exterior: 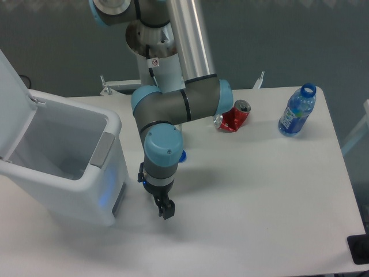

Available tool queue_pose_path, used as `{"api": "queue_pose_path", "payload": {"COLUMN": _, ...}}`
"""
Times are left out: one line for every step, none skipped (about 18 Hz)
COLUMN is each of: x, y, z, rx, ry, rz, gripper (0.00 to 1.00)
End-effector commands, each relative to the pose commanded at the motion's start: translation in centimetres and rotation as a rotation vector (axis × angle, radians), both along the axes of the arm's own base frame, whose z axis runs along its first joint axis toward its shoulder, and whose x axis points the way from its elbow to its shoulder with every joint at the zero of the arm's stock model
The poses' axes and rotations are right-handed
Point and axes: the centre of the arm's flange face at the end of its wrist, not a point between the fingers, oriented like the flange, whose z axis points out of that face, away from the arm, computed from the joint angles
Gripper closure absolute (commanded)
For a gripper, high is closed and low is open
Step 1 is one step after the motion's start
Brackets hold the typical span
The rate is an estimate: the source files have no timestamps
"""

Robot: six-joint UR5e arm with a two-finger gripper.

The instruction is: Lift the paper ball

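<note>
The black two-finger tool hangs close beside the open white plastic bin; its grip I cannot tell, paper ball hidden

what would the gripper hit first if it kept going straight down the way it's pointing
Most likely the bare white table. The gripper points down and its tip is just above the tabletop beside the white bin. No paper ball shows under it in this view, though depth is hard to judge from one camera.
</note>
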Motion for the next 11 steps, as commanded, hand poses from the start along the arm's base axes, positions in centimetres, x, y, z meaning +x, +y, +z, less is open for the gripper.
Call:
{"api": "queue_pose_path", "payload": {"x": 0.0, "y": -0.1, "z": -0.2, "rx": -0.005, "ry": -0.002, "rz": 0.002, "gripper": 0.0}}
{"api": "queue_pose_path", "payload": {"x": 0.1, "y": -0.2, "z": -0.4, "rx": -0.01, "ry": -0.003, "rz": 0.002, "gripper": 0.0}}
{"api": "queue_pose_path", "payload": {"x": 0.1, "y": -0.3, "z": -0.5, "rx": -0.019, "ry": 0.002, "rz": 0.003, "gripper": 0.0}}
{"api": "queue_pose_path", "payload": {"x": 0.1, "y": -0.4, "z": -0.7, "rx": -0.028, "ry": 0.007, "rz": 0.006, "gripper": 0.0}}
{"api": "queue_pose_path", "payload": {"x": 0.0, "y": -0.5, "z": -0.8, "rx": -0.035, "ry": 0.012, "rz": 0.01, "gripper": 0.0}}
{"api": "queue_pose_path", "payload": {"x": 0.0, "y": -0.4, "z": -0.9, "rx": -0.037, "ry": 0.014, "rz": 0.01, "gripper": 0.0}}
{"api": "queue_pose_path", "payload": {"x": -0.1, "y": -0.4, "z": -1.4, "rx": -0.042, "ry": 0.01, "rz": 0.011, "gripper": 0.0}}
{"api": "queue_pose_path", "payload": {"x": -0.1, "y": -0.3, "z": -1.4, "rx": -0.042, "ry": 0.01, "rz": 0.009, "gripper": 0.0}}
{"api": "queue_pose_path", "payload": {"x": -0.2, "y": -0.4, "z": -1.4, "rx": -0.042, "ry": 0.01, "rz": 0.011, "gripper": 0.0}}
{"api": "queue_pose_path", "payload": {"x": -0.1, "y": -0.3, "z": -1.5, "rx": -0.043, "ry": 0.009, "rz": 0.009, "gripper": 0.0}}
{"api": "queue_pose_path", "payload": {"x": -0.1, "y": -0.3, "z": -1.5, "rx": -0.044, "ry": 0.01, "rz": 0.009, "gripper": 0.0}}
